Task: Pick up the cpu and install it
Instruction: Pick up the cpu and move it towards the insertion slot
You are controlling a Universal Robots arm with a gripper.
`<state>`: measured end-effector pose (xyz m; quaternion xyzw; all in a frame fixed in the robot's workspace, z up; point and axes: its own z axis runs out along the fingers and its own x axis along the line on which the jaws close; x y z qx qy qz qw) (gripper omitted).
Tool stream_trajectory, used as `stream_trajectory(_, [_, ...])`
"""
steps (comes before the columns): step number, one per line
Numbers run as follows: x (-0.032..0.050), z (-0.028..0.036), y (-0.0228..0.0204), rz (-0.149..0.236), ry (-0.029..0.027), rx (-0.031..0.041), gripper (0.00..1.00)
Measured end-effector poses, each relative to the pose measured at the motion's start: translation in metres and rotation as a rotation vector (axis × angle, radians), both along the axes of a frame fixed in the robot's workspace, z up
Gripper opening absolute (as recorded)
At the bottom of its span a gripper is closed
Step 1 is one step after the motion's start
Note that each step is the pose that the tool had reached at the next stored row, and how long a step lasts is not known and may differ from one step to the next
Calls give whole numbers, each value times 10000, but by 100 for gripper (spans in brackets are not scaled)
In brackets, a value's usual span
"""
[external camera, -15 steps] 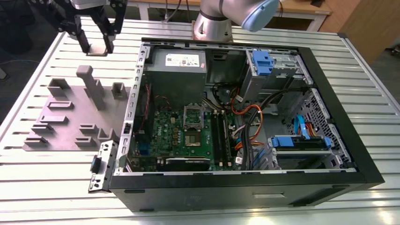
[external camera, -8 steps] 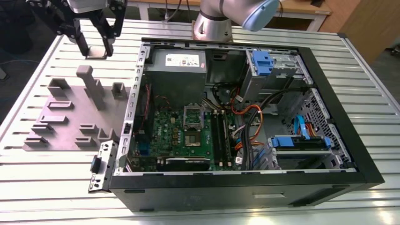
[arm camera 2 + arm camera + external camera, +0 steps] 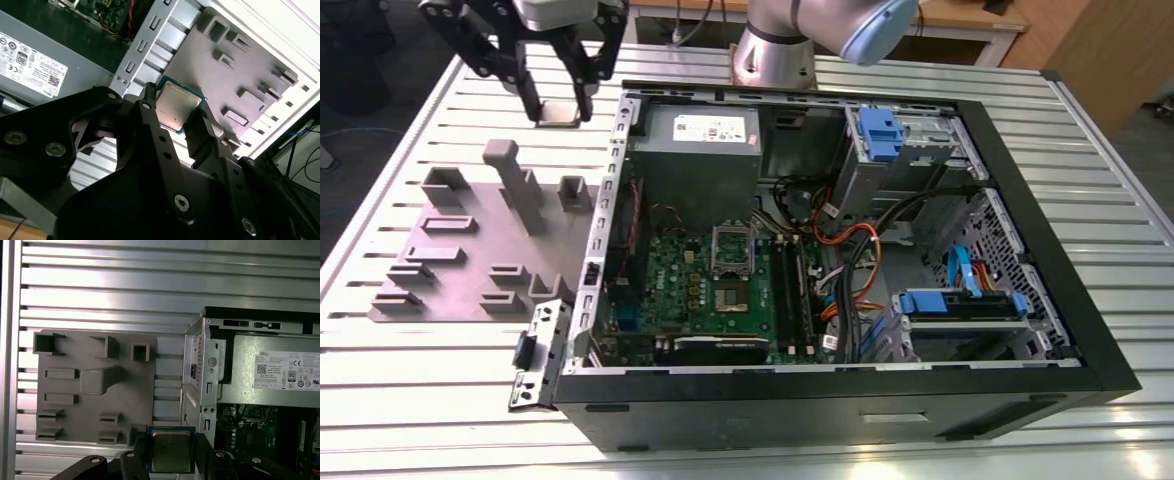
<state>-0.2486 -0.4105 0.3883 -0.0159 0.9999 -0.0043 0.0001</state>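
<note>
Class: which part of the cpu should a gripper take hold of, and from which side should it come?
Two opposite edges of the cpu, coming square onto its flat metal top. It is a thin flat square, so only the rim gives faces to pinch. The fingers of the gripper sit on opposite edges this way.

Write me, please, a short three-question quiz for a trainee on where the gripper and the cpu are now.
1. True or false: the black gripper is shut on the small flat silvery square cpu.
2. Relative to the open black computer case, the cpu is: A) seated inside; B) outside, in the gripper's grasp; C) underneath.
3. What lies on the slatted metal table at the exterior view's left of the case?
Key: 1 true; 2 B; 3 the grey moulded tray.
</note>
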Motion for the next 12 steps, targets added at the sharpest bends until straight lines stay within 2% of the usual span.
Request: stream_trajectory(12, [470, 0, 0, -1, 0, 0, 47])
